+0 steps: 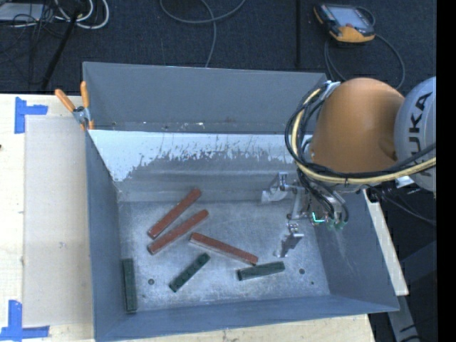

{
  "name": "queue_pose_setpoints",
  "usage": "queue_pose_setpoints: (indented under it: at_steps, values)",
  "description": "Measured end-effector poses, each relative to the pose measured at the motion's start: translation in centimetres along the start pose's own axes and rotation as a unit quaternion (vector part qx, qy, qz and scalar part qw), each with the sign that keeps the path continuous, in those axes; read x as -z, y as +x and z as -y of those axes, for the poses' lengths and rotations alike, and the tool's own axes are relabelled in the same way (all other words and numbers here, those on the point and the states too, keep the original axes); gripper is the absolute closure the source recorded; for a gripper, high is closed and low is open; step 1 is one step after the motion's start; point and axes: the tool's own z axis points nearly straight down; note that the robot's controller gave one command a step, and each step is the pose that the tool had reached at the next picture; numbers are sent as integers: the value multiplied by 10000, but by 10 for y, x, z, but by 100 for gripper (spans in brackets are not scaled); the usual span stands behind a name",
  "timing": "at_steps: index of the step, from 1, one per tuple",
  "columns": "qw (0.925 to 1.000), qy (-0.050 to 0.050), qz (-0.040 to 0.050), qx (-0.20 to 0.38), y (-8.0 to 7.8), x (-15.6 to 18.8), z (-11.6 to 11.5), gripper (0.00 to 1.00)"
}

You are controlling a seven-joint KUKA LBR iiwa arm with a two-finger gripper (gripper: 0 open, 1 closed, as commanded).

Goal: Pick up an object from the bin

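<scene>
Since nothing is named for me to fetch, I take the nearest piece as the candidate: a short dark green bar (260, 270) lying flat on the bin floor toward the front right, roughly parallel to the front wall. The gripper (288, 246) hangs just beside its right end, a little further back in the bin, and I see nothing carried in it. Whether the fingers are apart or together I cannot tell, because the wrist and its cables crowd that spot. I'd judge the pick not yet made.

Just behind this bar, the end of a long red-brown bar (222, 248) comes near it, apparently without touching. That should leave little room at the left half of the green one's back long side for a grasp across its narrow width.

Further left lie a slanted green bar (189, 272) and two more reddish ones on a shared diagonal, the upper reddish bar (174, 213) and the lower reddish bar (178, 231). A last green bar (128, 284) runs along the foot of the left wall. All lie flat and spread out, none propping another.

The bin (214, 105) has sloping grey walls, and the arm's orange cover (356, 123) leans in over the right one.
</scene>
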Motion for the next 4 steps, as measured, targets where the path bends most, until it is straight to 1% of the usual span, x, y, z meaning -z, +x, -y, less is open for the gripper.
queue_pose_setpoints:
  at_steps: [1, 2, 3, 4]
  values:
    - [10000, 0, 37, -1, -1, 4, 0, 0]
    - [10000, -1, 73, 21, 0, -45, -3, 0]
    - [10000, 0, 49, 55, 11, -99, 3, 0]
    - [9996, 0, 107, 261, -8, -149, -18, 100]
